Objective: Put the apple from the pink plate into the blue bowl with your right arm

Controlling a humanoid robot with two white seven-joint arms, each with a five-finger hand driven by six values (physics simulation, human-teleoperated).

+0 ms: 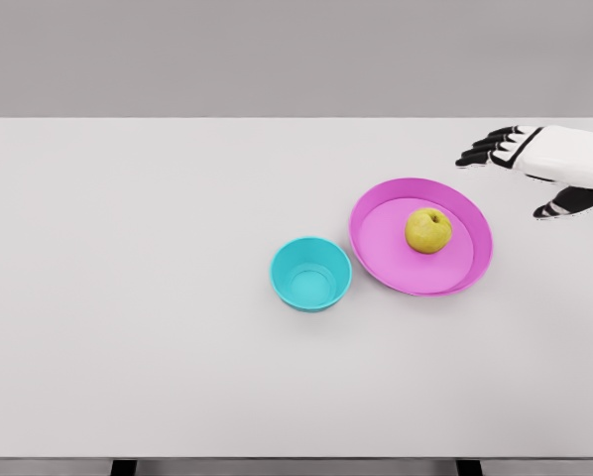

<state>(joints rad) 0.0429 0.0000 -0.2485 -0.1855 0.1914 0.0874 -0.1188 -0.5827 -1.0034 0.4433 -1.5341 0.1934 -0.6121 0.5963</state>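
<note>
While right hand (544, 169) hovers open | white table (128, 327), grey wall (277, 50) | apple (428, 230) on pink plate (376, 260)

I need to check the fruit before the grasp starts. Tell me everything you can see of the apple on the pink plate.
The apple is yellow-green, roundish, with a matte, faintly mottled skin and a small dark stem dimple on top, so it sits roughly upright. It rests on the flat inner floor of the pink plate, right of the plate's middle and apart from the raised rim. Only the plate touches it. It looks whole and unmarked. The right hand hovers up and to its right, open, holding nothing.
</note>
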